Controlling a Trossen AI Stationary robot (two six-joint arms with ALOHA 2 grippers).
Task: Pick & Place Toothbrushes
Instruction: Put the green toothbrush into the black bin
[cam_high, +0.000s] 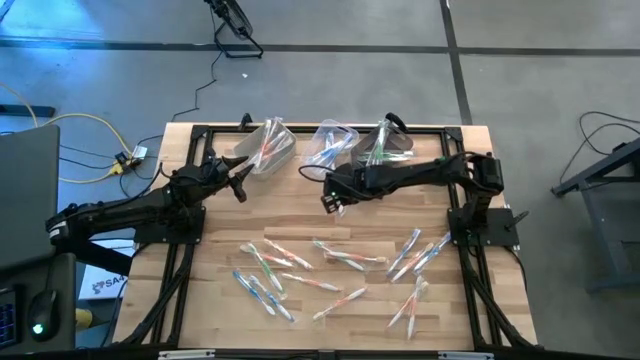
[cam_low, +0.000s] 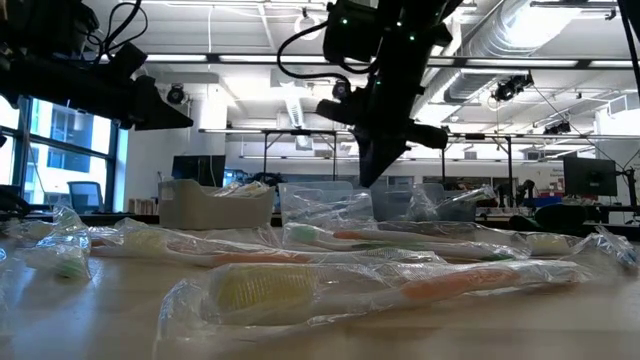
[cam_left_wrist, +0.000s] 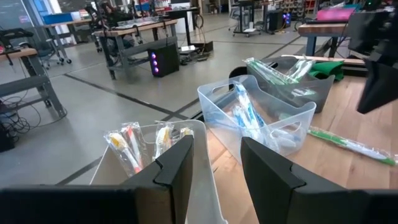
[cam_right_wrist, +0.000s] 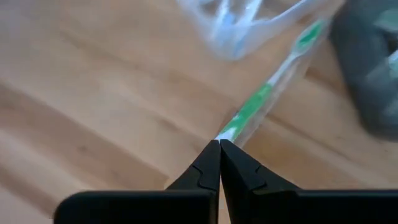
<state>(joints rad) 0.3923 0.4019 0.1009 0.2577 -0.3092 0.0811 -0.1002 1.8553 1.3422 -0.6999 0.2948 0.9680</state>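
Right gripper (cam_right_wrist: 219, 146), fingers together, hovers over a green toothbrush (cam_right_wrist: 252, 109) near the three bins (cam_high: 330, 145) at the tabletop's (cam_high: 220, 280) far edge. Left gripper (cam_left_wrist: 214, 158), fingers apart, hovers over the left bin (cam_left_wrist: 202, 168). Wrapped toothbrushes (cam_high: 330, 270) litter the near half.

The wooden table (cam_high: 220, 290) bears scattered wrapped toothbrushes (cam_high: 300, 270) and three bins (cam_high: 330, 145).

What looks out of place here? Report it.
One green toothbrush lies loose beside the bins, in none of them and away from the scattered pile. The right gripper, shut, hovers over its end.
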